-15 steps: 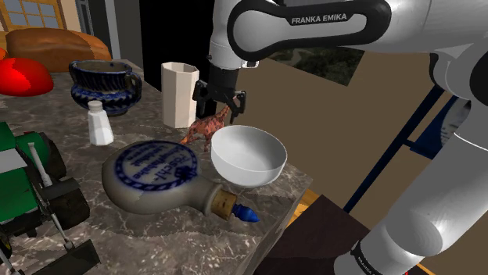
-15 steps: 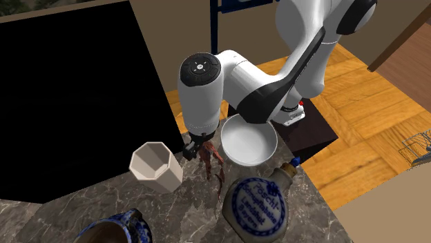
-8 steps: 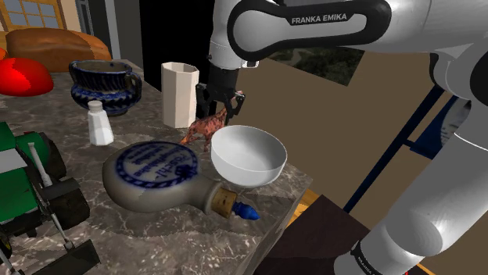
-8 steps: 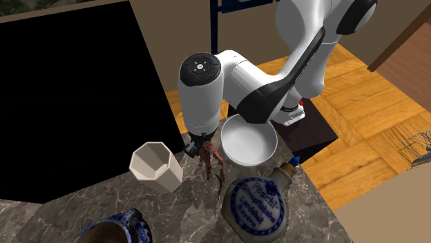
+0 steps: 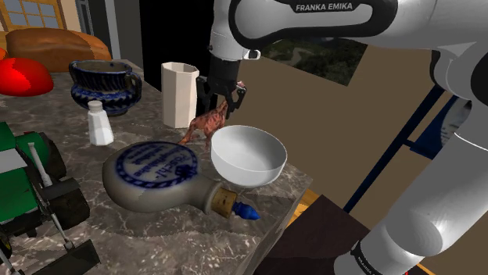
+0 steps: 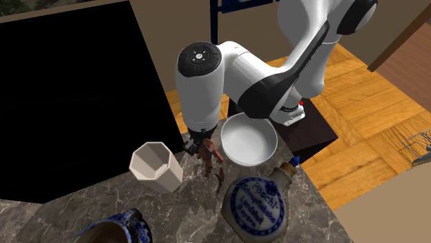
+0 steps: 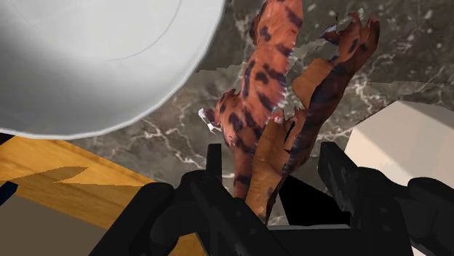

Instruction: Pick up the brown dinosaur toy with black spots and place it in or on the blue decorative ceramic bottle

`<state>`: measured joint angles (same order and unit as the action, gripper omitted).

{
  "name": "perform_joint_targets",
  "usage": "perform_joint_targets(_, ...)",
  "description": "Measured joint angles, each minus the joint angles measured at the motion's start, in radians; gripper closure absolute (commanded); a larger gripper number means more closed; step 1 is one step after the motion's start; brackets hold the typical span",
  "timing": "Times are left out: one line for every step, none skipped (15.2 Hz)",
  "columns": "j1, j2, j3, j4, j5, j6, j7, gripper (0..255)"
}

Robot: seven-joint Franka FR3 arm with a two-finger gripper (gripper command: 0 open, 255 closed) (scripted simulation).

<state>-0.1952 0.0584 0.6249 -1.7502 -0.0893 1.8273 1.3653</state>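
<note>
The brown dinosaur toy with black spots hangs tilted just above the marble counter, between the white cup and the white bowl. My gripper is shut on its upper body from above. In the wrist view the fingers clasp the dinosaur at the gripper, and its legs and tail point away over the counter. The blue-and-grey ceramic bottle lies on its side nearer the shoulder view's front, its corked neck towards the counter edge. The second exterior view has the dinosaur under the gripper, above the bottle.
A white bowl stands right beside the dinosaur, and a white faceted cup on its other side. A blue pot, a white shaker and a green toy truck stand further left. The counter edge drops to a wooden floor.
The fingers closed on the dinosaur. The arm has since risen a little, and the toy has come up slightly with it.
</note>
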Motion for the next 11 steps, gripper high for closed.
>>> perform_joint_targets(0.000, -0.001, 0.000, 0.014, 0.001, -0.015, -0.002, 255)
perform_joint_targets(-0.001, -0.003, -0.001, 0.026, 0.002, -0.028, -0.004, 255)
perform_joint_targets(-0.001, -0.002, -0.001, 0.041, 0.002, -0.042, -0.006, 255)
perform_joint_targets(0.000, 0.000, 0.000, 0.055, 0.001, -0.054, -0.005, 255)
perform_joint_targets(0.000, -0.001, 0.000, 0.064, 0.002, -0.065, -0.006, 255)
perform_joint_targets(0.002, 0.002, 0.001, 0.080, 0.000, -0.078, -0.004, 255)
perform_joint_targets(0.001, 0.005, 0.001, 0.095, -0.001, -0.091, -0.006, 255)
perform_joint_targets(0.004, 0.011, 0.003, 0.116, -0.005, -0.108, -0.002, 255)
perform_joint_targets(0.004, 0.007, 0.003, 0.125, -0.002, -0.120, -0.004, 255)
perform_joint_targets(0.004, 0.007, 0.003, 0.136, -0.002, -0.131, -0.005, 255)
perform_joint_targets(0.005, 0.008, 0.003, 0.151, -0.003, -0.144, -0.005, 255)
